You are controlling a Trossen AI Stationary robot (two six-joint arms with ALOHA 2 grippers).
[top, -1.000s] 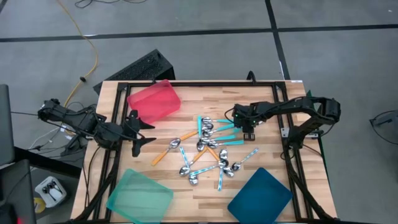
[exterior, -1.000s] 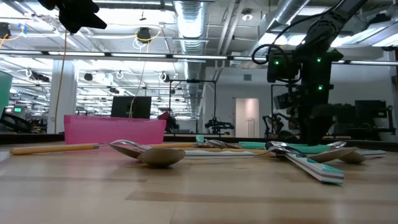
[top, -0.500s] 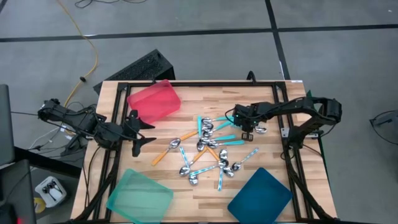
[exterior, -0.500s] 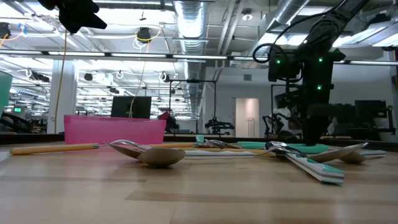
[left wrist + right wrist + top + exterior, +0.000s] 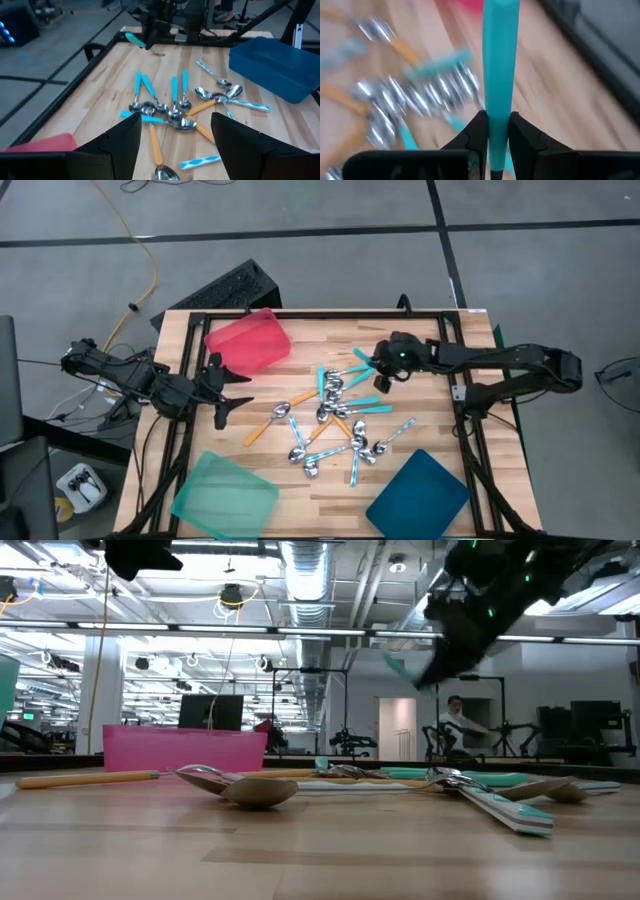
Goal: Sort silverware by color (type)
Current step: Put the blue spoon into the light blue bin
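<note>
Several spoons (image 5: 335,415) with shiny bowls and orange, turquoise or pale blue patterned handles lie in a loose heap on the middle of the wooden table; they also show in the left wrist view (image 5: 175,107). My right gripper (image 5: 380,366) is raised above the heap's far right side and is shut on a turquoise-handled spoon (image 5: 362,358). My left gripper (image 5: 226,390) hovers open and empty over the table's left side, its fingers pointing at the heap. My right gripper pinches the spoon's turquoise handle (image 5: 498,107) between its two fingers. The handle runs along the fingers and sticks out past their tips (image 5: 397,665). The fingers slant down toward the table's left. The spoon is lifted clear of the table; its bowl shows in the left wrist view.
A red tray (image 5: 247,340) lies at the far left, a mint-green tray (image 5: 225,492) at the near left and a dark-blue tray (image 5: 418,492) at the near right. Bare wood shows between the heap and the trays. A person shows in the room behind (image 5: 455,720).
My right gripper has risen from the table beside the heap with the turquoise spoon. It has tipped from pointing down to slanting toward the table's left and has gone a little toward the far left. The spoon is now lifted clear.
</note>
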